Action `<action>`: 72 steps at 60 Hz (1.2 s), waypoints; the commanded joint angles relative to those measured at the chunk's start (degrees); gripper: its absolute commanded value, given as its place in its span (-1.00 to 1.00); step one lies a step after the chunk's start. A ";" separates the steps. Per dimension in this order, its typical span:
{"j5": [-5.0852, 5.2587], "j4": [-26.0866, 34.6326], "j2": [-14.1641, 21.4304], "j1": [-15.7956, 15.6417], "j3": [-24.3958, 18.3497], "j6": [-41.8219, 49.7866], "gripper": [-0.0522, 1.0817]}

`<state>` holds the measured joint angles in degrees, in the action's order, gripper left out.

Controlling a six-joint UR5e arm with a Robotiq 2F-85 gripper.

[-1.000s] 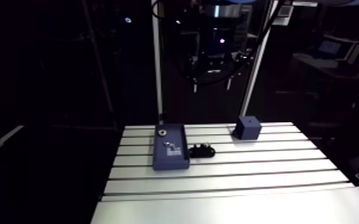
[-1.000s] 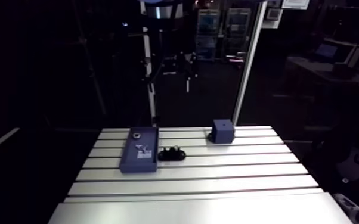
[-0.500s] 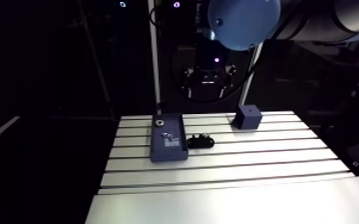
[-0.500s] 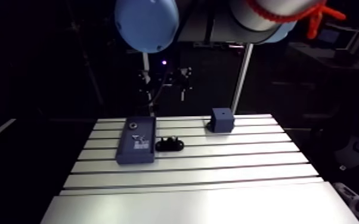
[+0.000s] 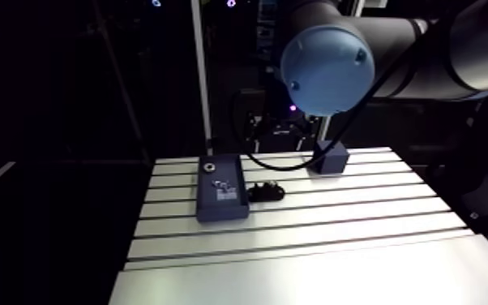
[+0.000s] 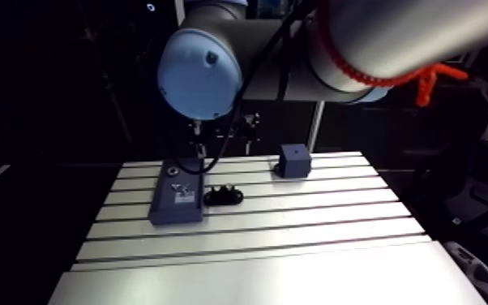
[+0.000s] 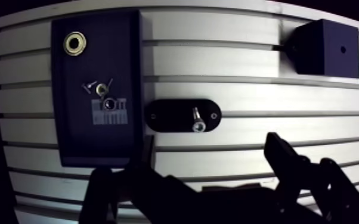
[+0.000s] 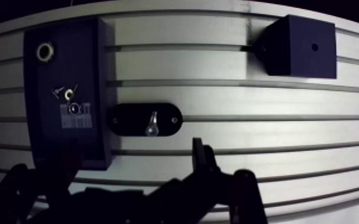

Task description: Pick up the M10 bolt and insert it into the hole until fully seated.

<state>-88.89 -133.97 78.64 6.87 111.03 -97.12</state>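
Observation:
The M10 bolt (image 7: 198,119) lies in a black oval holder (image 7: 164,116) on the slotted table (image 7: 247,77), with its silver shank showing. A dark blue cube (image 7: 322,44) with a small hole (image 7: 343,49) in its top face stands beyond and to the side of the holder. My gripper (image 7: 212,152) hangs above the table on the near side of the holder, open, with nothing between its dark fingers. In the arm view the gripper (image 5: 282,131) is a dim shape over the table's far edge, behind the holder (image 5: 265,191) and beside the cube (image 5: 331,156).
A dark blue tray (image 7: 122,71) lies beside the holder, on the side away from the cube. It holds a metal ring (image 7: 74,43) and a few small screws (image 7: 100,88). A light-blue joint cap (image 5: 328,69) fills the upper arm view. Wide bare table lies nearer the camera.
The arm view has shifted and the blue joint cap has swung into it. The gripper has come down toward the table's far edge. Tray, holder and cube stay where they were.

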 commanded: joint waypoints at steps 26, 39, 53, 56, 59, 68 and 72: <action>-0.19 -4.51 -3.51 0.25 3.07 -1.88 -0.88; -0.19 -6.07 -4.74 0.60 3.45 -1.89 -0.74; -0.28 -6.35 -5.47 0.51 3.89 -1.89 -0.36; -0.28 -6.35 -5.48 0.51 3.89 -1.89 -0.34; -0.19 -6.35 -5.87 0.51 3.89 -1.89 -0.33; -0.19 -6.37 -6.18 0.51 3.98 -1.81 -0.24; -0.19 -6.37 -6.42 0.51 3.90 -1.80 -0.22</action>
<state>-89.10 -140.31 72.78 7.40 114.92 -98.98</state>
